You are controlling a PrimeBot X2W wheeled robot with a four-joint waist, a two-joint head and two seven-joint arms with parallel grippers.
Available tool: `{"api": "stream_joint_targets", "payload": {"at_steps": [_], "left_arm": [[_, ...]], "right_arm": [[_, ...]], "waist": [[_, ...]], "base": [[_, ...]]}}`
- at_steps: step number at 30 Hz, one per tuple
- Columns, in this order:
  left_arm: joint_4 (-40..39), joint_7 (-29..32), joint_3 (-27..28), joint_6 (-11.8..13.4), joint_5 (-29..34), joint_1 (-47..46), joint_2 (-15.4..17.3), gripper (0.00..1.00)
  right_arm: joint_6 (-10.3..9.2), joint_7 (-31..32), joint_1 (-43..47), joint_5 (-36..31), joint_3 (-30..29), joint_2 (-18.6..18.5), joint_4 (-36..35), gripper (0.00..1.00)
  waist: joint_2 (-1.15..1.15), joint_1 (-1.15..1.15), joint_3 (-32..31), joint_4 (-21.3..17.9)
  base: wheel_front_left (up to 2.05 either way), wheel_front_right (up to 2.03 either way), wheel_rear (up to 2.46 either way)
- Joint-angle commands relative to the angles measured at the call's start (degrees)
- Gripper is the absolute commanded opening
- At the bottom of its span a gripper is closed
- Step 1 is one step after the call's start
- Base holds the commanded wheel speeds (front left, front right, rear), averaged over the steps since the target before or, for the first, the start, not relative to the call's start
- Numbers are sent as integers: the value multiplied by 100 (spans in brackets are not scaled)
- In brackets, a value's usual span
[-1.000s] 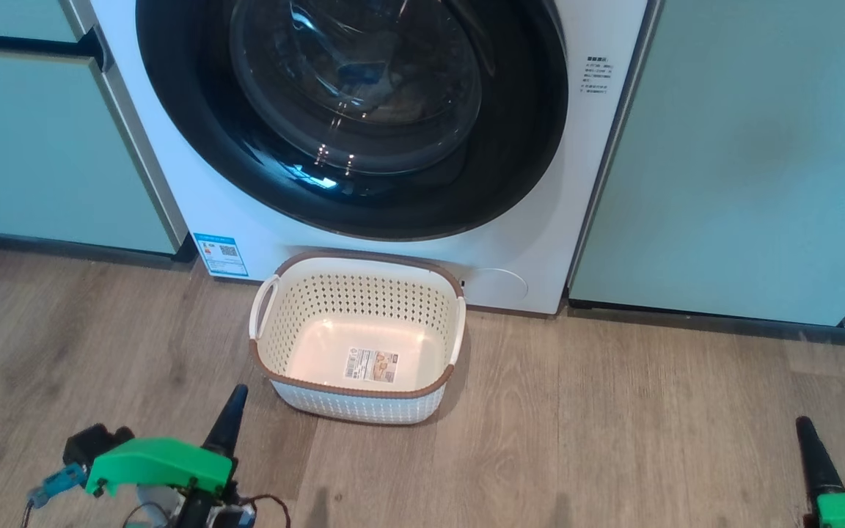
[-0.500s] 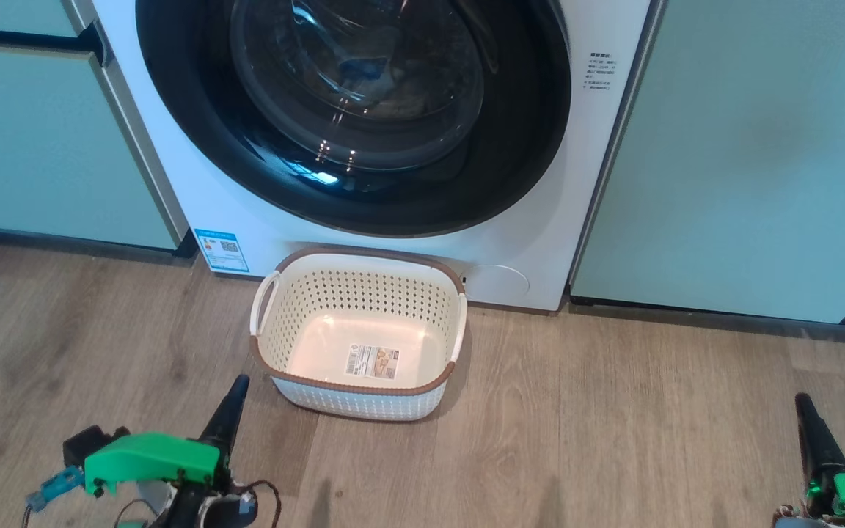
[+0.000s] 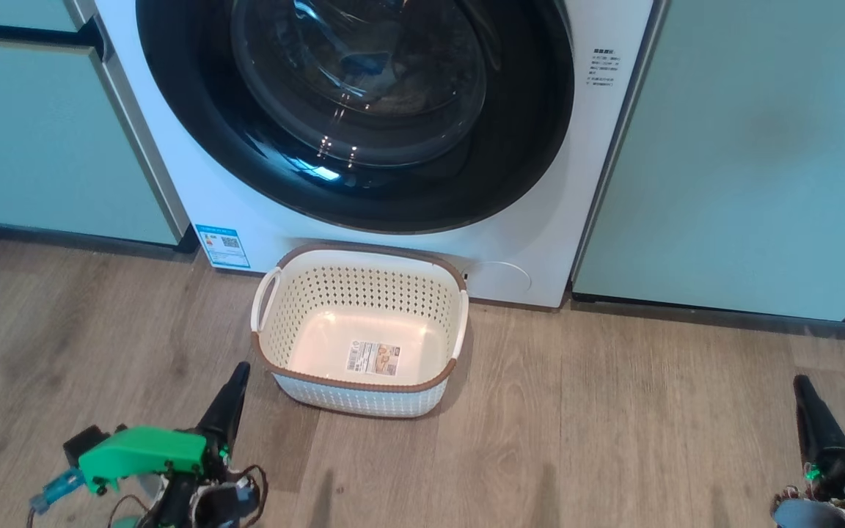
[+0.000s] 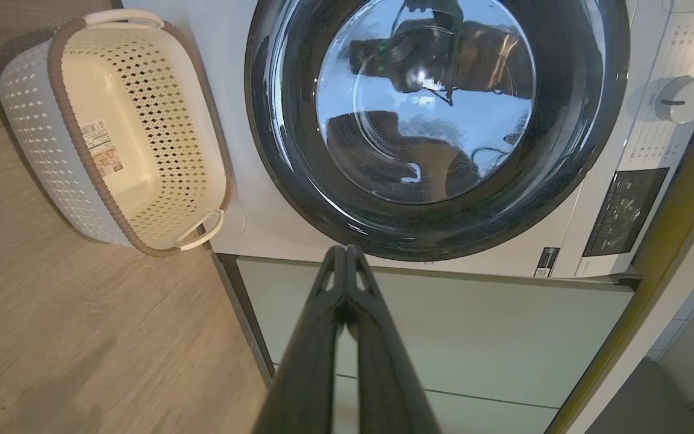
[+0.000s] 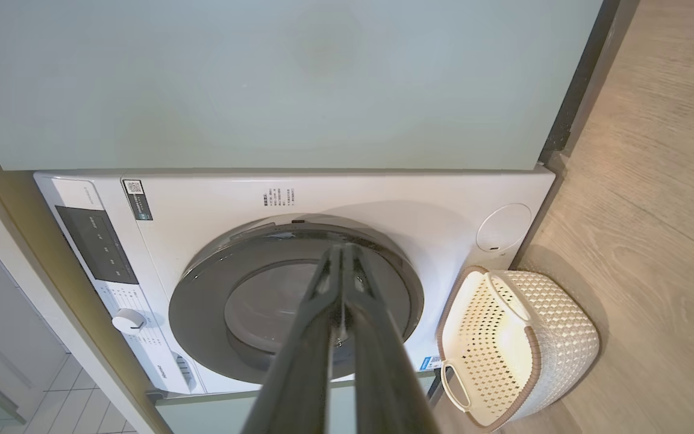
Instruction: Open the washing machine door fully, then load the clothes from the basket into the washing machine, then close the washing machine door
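Observation:
The washing machine (image 3: 246, 213) stands straight ahead with its black-rimmed washing machine door (image 3: 525, 147) slightly ajar at its right side. On the floor just before it sits the basket (image 3: 353, 383), with just a label on its floor. The clothes are hidden; a dim blue and tan patch behind the door glass is too unclear to name. My left gripper (image 3: 239, 370) is shut and empty, near the basket's front left corner. My right gripper (image 3: 802, 383) is shut and empty, far off to the right. In the wrist views both grippers (image 4: 345, 250) (image 5: 342, 248) point at the door (image 4: 576, 120) (image 5: 202, 307), well short of it.
Pale green cabinets (image 3: 745, 161) (image 3: 41, 147) flank the washer on both sides. The wooden floor (image 3: 613, 425) spreads out around the basket. A control panel and a white dial (image 4: 681, 99) sit on the washer's top strip.
Both grippers have crept up the head view, the right one more. The whole picture has shifted slightly, so the camera moved a little. The door and the basket stay put.

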Motion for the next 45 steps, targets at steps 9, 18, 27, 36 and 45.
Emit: {"api": "stream_joint_targets", "payload": {"at_steps": [9, 18, 27, 36, 45], "left_arm": [[-304, 137, 287, -8, -435, -336, -12, 0], [-304, 136, 287, -8, -436, -336, -12, 0], [-304, 136, 287, -8, -436, -336, -12, 0], [-304, 136, 287, -8, -436, -336, -12, 0], [-304, 136, 286, -8, -436, -336, -12, 0]], "right_arm": [[-16, 138, -417, 470, 86, -139, -254, 0], [-16, 138, -417, 470, 86, -139, -254, 0], [-16, 138, -417, 470, 86, -139, -254, 0], [-16, 138, -417, 470, 86, -139, -254, 0], [-16, 138, -417, 470, 86, -139, -254, 0]], "waist": [[0, 0, 18, 7], [0, 0, 18, 7], [0, 0, 18, 7], [0, 0, 18, 7], [0, 0, 18, 7]], "base": [[0, 0, 0], [0, 0, 0], [0, 0, 0], [0, 0, 0], [0, 0, 0]]}}
